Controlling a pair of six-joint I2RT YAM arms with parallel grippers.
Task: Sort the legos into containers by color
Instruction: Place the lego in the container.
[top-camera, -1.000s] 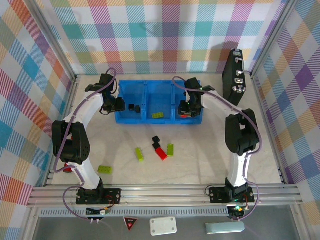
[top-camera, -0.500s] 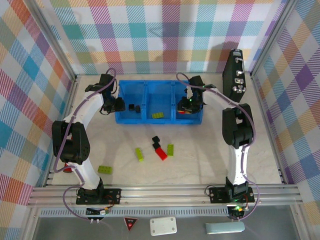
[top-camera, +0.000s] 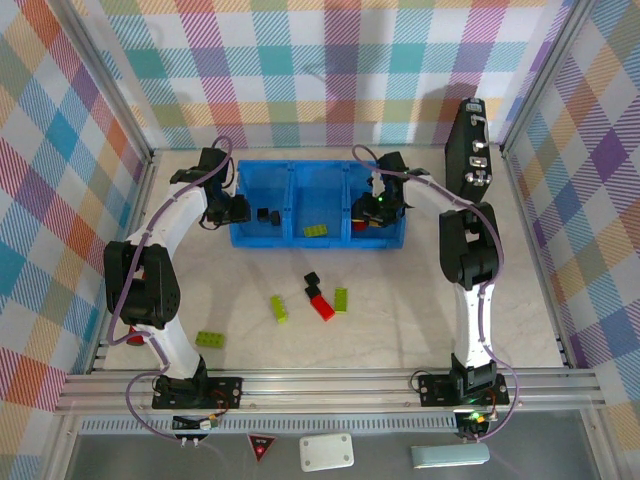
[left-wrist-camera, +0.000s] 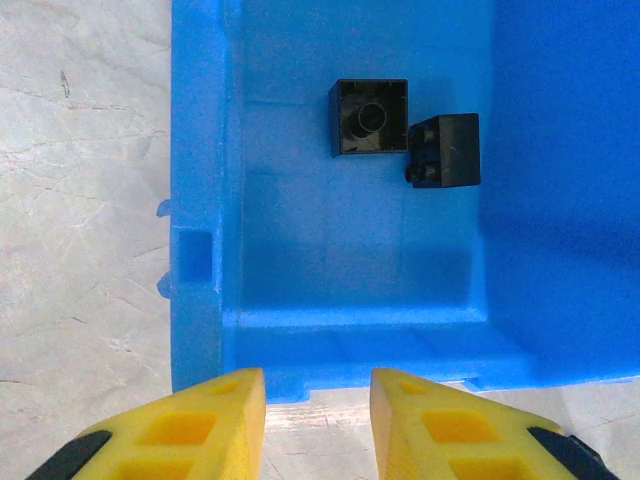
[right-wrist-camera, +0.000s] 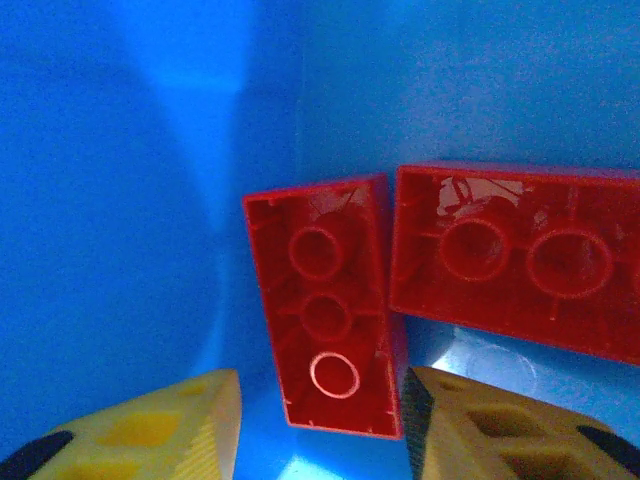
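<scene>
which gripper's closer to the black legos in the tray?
Left. The left gripper is at the tray rim beside the black legos; the right gripper is two compartments over, above red legos.

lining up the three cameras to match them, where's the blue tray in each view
top external: blue tray at the far middle of the table, long side across.
left wrist: its left compartment fills the upper right, two black cubes on its floor.
right wrist: its blue wall and floor sit behind two red bricks.
shared landmark: the black cubes, in the left compartment in the top view too.
</scene>
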